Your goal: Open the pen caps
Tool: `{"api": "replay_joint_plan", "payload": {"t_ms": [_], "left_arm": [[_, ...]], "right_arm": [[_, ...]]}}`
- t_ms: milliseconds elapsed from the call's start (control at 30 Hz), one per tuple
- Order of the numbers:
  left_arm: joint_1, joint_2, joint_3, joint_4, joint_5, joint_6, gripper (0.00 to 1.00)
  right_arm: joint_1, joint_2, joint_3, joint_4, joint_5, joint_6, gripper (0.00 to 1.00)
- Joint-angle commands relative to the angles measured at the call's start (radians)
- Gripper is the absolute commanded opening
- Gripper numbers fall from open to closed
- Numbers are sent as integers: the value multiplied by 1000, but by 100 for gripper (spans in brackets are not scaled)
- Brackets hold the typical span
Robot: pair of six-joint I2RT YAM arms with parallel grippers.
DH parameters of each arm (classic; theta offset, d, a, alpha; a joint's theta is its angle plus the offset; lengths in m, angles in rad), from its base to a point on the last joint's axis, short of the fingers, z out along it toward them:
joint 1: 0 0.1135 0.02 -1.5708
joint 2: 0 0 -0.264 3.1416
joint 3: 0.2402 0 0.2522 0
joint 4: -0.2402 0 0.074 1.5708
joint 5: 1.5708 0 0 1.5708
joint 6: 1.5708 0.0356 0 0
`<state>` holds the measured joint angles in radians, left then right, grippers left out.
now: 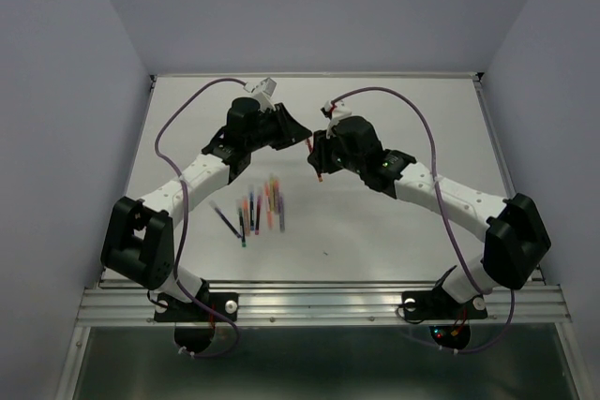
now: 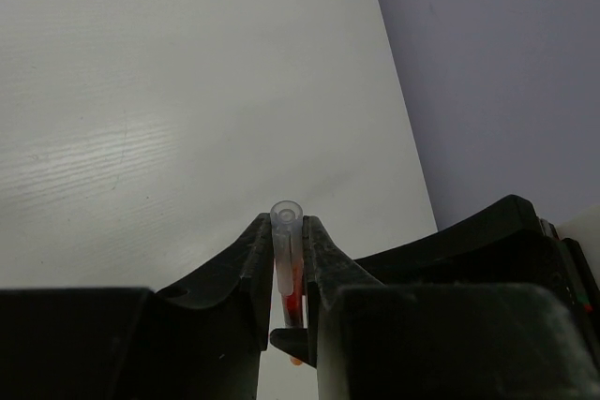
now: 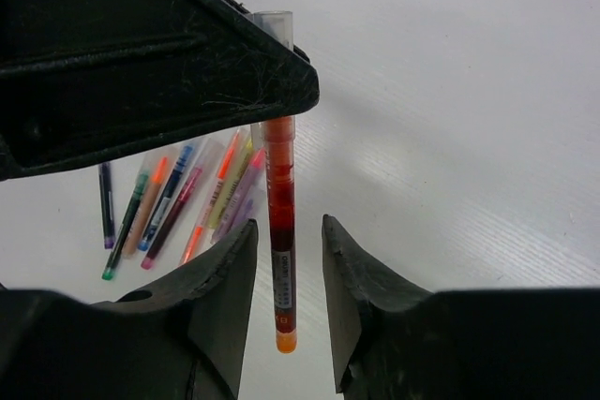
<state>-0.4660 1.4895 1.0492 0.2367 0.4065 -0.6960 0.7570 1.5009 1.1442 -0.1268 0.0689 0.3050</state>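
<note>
A smooth white surface (image 1: 394,231) is lying between pale lavender walls (image 1: 56,91). The left hand (image 2: 288,224) is clenching the clear tubular plastic cap (image 2: 286,241) atop one slim translucent red pen (image 3: 280,231), which is hanging upright. The right hand (image 3: 289,224) is standing released, its fingers flanking the barrel without touching it. The barrel's print is too small to read. About eight thin coloured pens (image 3: 178,203) are lying bunched together on the surface nearby.

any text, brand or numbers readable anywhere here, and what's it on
No text reads clearly in any view.
red pen: dark print on its barrel, too small to read.
loose pens on the table: any print is too blurred to read.
clear cap in the left claw: no marking shows.
</note>
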Motion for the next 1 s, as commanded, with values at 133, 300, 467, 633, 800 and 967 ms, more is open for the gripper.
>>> {"api": "replay_joint_plan", "payload": {"t_ms": [133, 300, 467, 633, 800, 967], "left_arm": [[-10, -66, 8, 65, -15, -19, 0], [-10, -77, 2, 95, -32, -34, 0], [9, -31, 95, 23, -257, -17, 0], [151, 77, 290, 4, -324, 1, 0], [228, 152, 431, -23, -310, 9, 0], [253, 181, 437, -131, -330, 50, 0]], "right_arm": [[1, 38, 69, 41, 39, -24, 28], [1, 39, 55, 39, 34, -40, 1], [1, -24, -30, 35, -40, -46, 1], [1, -96, -168, -13, -194, 8, 1], [42, -178, -310, 0, -193, 71, 1], [19, -188, -298, -25, -22, 103, 1]]}}
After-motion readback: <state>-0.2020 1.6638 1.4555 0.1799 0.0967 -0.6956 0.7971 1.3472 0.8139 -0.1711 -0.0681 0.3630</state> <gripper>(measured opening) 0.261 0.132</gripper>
